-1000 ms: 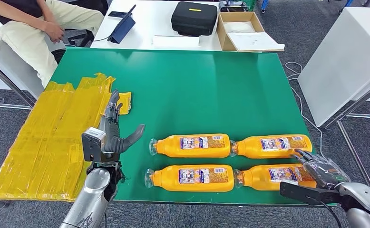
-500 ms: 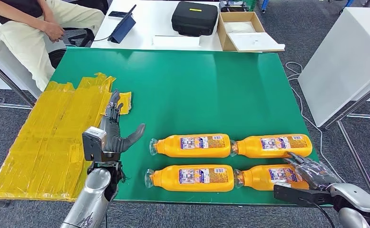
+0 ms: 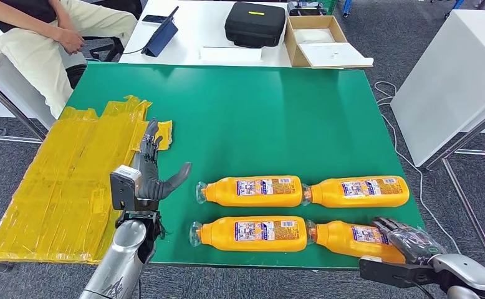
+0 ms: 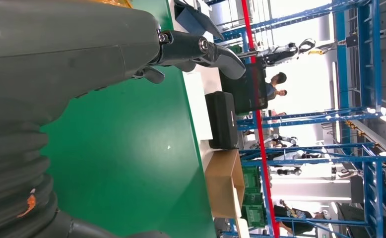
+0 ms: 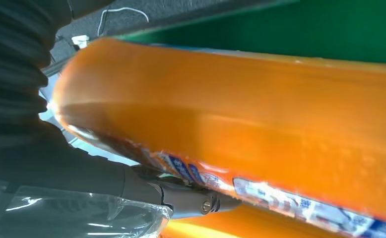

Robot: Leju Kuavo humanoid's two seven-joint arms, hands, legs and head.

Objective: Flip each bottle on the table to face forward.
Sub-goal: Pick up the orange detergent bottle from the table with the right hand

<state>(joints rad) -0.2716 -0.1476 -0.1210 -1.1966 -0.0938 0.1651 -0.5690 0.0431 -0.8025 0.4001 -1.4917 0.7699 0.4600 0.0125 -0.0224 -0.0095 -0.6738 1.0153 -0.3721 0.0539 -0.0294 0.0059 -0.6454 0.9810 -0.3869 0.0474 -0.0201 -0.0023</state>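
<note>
Four orange bottles lie on their sides on the green table point(image 3: 259, 118), caps to the left, labels up. The far pair are a left bottle point(image 3: 252, 189) and a right bottle point(image 3: 358, 191). The near left bottle point(image 3: 252, 233) lies straight. The near right bottle point(image 3: 349, 238) is skewed, its base end at the table's front edge under my right hand point(image 3: 409, 242), which lies open against it. In the right wrist view this bottle point(image 5: 240, 114) lies close against the hand, with dark fingers point(image 5: 181, 196) open against it. My left hand point(image 3: 149, 171) stands open, left of the bottles, holding nothing.
A crumpled yellow sheet point(image 3: 65, 180) covers the table's left part. Behind the table are a black case point(image 3: 254, 23), a cardboard box point(image 3: 318, 40) and a tablet point(image 3: 160, 34). A person point(image 3: 53, 31) sits at the far left. A white table point(image 3: 452, 81) stands to the right.
My right hand has drawn back toward the front edge, and the near right bottle has come with it, its base swinging nearer the edge. The left hand has stayed put.
</note>
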